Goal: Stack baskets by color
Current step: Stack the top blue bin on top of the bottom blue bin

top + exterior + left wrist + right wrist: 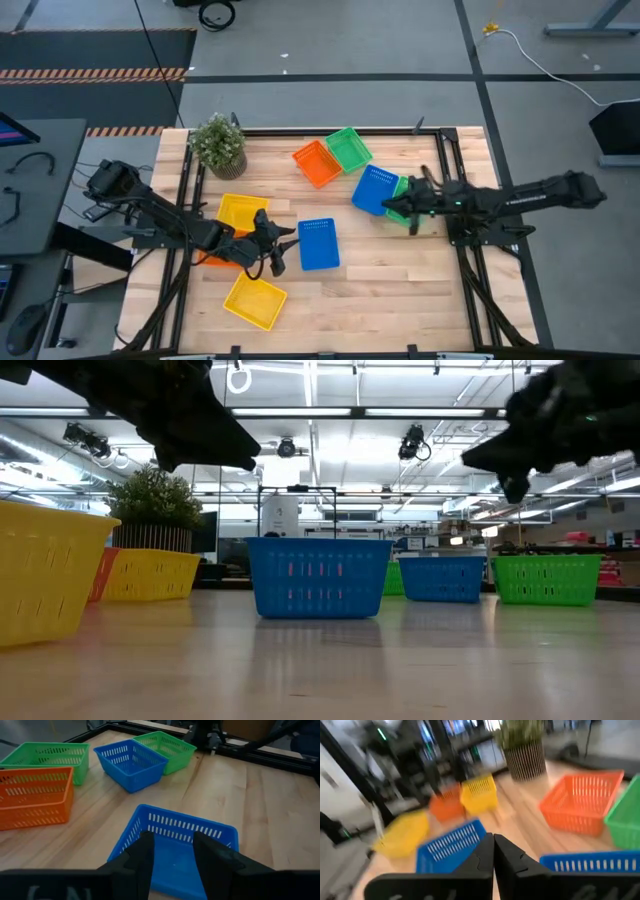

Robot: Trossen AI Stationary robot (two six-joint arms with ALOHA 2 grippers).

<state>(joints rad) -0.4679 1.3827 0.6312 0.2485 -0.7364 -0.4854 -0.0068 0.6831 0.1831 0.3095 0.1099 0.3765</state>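
Blue basket (319, 244) may skid if I clip its rim w/ spread left gripper (283, 250); right gripper (412, 210) pressed together

Eight shallow perforated baskets sit upright: one blue basket (319, 244) lies just ahead of the left gripper (277, 251), with a yellow basket (254, 302) beside it, another yellow basket (241, 213), and an orange basket (212, 259) (mostly hidden) under that arm. Another blue basket (376, 190) overlaps a green basket (399, 205) at the right gripper (413, 207); farther off an orange basket (317, 163) touches a second green basket (349, 148).
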